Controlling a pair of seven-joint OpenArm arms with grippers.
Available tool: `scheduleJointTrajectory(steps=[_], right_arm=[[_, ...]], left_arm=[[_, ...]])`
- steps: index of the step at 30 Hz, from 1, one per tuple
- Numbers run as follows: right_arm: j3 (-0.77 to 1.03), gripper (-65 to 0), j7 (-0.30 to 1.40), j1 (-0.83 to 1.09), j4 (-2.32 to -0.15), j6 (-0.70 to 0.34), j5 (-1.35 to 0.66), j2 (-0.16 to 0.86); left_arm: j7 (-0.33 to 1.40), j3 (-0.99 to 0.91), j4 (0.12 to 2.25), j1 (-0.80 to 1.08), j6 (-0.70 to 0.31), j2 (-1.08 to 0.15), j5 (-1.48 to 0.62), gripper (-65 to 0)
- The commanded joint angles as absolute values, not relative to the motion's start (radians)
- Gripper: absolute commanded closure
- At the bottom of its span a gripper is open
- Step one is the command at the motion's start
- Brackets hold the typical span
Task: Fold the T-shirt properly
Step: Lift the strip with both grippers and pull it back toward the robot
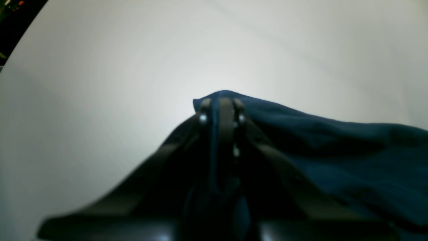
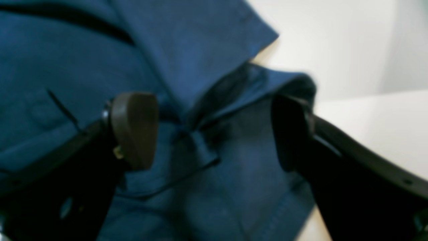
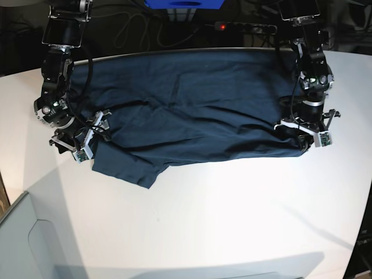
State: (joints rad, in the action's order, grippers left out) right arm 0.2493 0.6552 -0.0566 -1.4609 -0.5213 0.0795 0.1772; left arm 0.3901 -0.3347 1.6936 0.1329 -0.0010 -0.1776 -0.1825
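A: Item one, surface. What is carrying the goods?

B: A white table (image 3: 232, 221) is filling most of the base view, with dark clutter, cables and a power strip (image 3: 244, 26) showing a red light lying along its far edge. A pale grey bin (image 3: 35, 250) is sitting at the near left corner.

A: Item two, arms, going left to right in the base view.

B: On the left, the right arm is reaching down over the cloth's left edge. The right gripper (image 2: 214, 130) is standing with its jaws spread wide; one brown pad (image 2: 135, 129) and its dark partner are hanging either side of a bunched fold, holding nothing. On the right, the left arm is coming down from the far edge, and the left gripper (image 1: 222, 110) is pinching a peak of blue cloth between its closed jaws.

A: Item three, the task's thing.

B: The T-shirt (image 3: 186, 110), dark navy, is lying spread across the far half of the table between the two arms, creased, with one flap drooping toward the near left.
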Motion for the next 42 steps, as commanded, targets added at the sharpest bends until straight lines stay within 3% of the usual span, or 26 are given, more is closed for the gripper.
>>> scheduleJointTrajectory(steps=[1, 12, 21, 25, 26, 42], right_arm=[[0.252, -51.0, 0.636, -0.096, -1.449, -0.526, 0.071, 0.185], [0.252, -47.8, 0.634, -0.2, -1.391, -0.526, 0.071, 0.189], [0.252, -26.2, 0.613, -0.254, -1.277, -0.526, 0.071, 0.189], [0.252, -2.6, 0.576, -0.252, -1.277, -0.526, 0.071, 0.193], [0.252, 0.0, 0.573, -0.252, -1.277, -0.526, 0.071, 0.193], [0.262, -0.5, 0.575, -0.174, -1.609, -0.526, 0.07, 0.248]], left_arm=[[0.364, -0.338, 1.709, 0.12, 0.001, -0.185, -0.186, 0.0], [0.364, -0.335, 1.653, 0.117, 0.001, -0.188, -0.186, 0.0], [0.364, -0.337, 1.655, 0.117, 0.001, -0.193, -0.186, 0.0], [0.364, -0.337, 1.653, 0.117, 0.001, -0.193, -0.186, 0.0], [0.364, -0.337, 1.653, 0.117, 0.001, -0.193, -0.186, 0.0], [0.364, -0.332, 1.643, 0.05, 0.001, -0.188, -0.186, 0.0]])
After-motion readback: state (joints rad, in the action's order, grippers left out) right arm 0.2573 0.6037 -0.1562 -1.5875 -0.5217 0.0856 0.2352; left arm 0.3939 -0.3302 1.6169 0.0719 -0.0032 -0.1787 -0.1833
